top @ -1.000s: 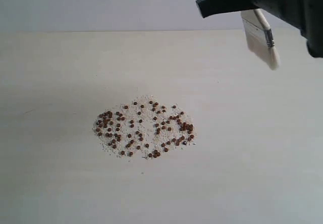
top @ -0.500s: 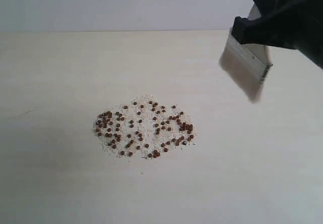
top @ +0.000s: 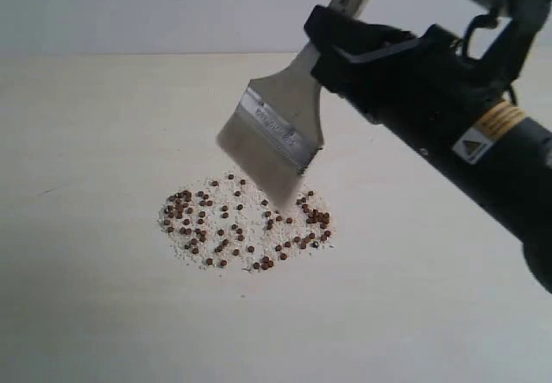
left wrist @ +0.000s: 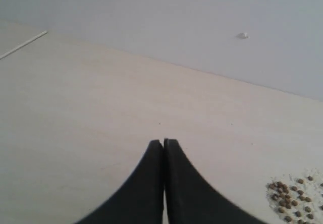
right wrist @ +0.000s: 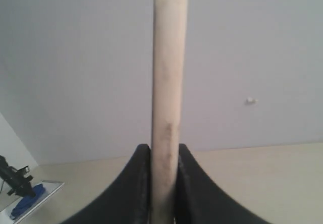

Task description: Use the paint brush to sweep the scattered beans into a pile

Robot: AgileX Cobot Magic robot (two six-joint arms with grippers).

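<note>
The right gripper [top: 332, 42] is clamped on the paint brush [top: 280, 120] handle, bristles over the upper-right edge of the beans [top: 246, 223] at frame centre, left gripper [left wrist: 163, 144] jaws together, empty; risk: too fast a stroke flicks beans outward across the table [top: 103, 124] instead of gathering them.

The right end effector [top: 328, 38] and arm [top: 431, 107] are black, with a yellow band [top: 498, 120] and white label [top: 470, 146].

paint brush [top: 278, 128] tilted, pale bristles well above beans [top: 246, 223]; beans reddish-brown, scattered in loose oval patch.
</note>
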